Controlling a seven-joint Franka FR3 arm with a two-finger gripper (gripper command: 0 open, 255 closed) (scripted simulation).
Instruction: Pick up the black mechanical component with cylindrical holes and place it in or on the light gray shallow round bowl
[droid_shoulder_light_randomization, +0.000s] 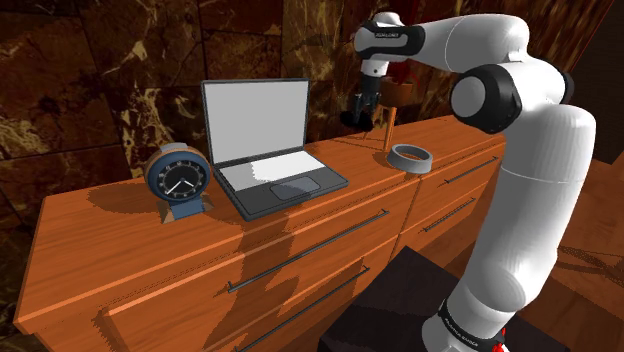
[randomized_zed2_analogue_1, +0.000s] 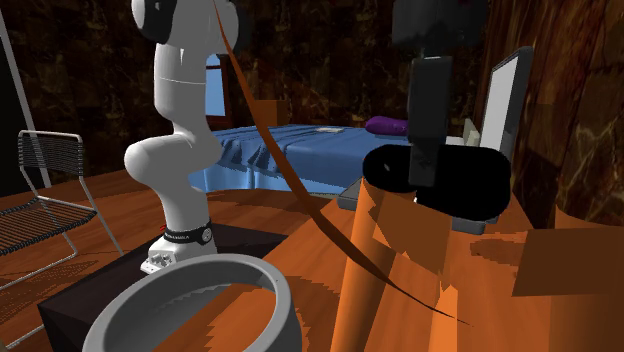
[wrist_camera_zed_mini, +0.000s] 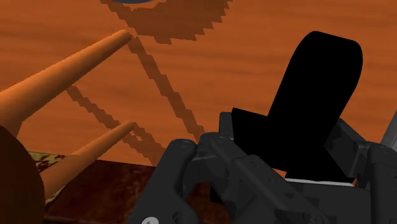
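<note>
Over the rear edge of the orange-brown wooden dresser worktop (droid_shoulder_light_randomization: 130, 235), close to the dark marbled wall (droid_shoulder_light_randomization: 90, 80), we see the pincer (droid_shoulder_light_randomization: 358, 110) closed around the black mechanical component (randomized_zed2_analogue_1: 470, 185), a rounded bar that seems to hang just clear of the wood. Just beside it, toward the shoulder view's right, is a small wooden stand with tapering legs (wrist_camera_zed_mini: 70, 67). Past that, near the front edge, sits the light grey shallow round bowl (droid_shoulder_light_randomization: 410, 166), apart from both. The stand thus lies between component and bowl. To the shoulder view's left, an open grey laptop (droid_shoulder_light_randomization: 270, 150) is near the pincer, and a blue round alarm clock (droid_shoulder_light_randomization: 177, 180) sits farther along, with open wood in front of them.

We cannot make out the component's holes, and the pincer's dark linkages cover its lower part in the wrist view. The second exterior view cuts off the bowl's near side. Behind the white arm (randomized_zed2_analogue_1: 185, 150) lie a blue bed (randomized_zed2_analogue_1: 290, 150) and a wire chair (randomized_zed2_analogue_1: 45, 215) on a wooden floor.
</note>
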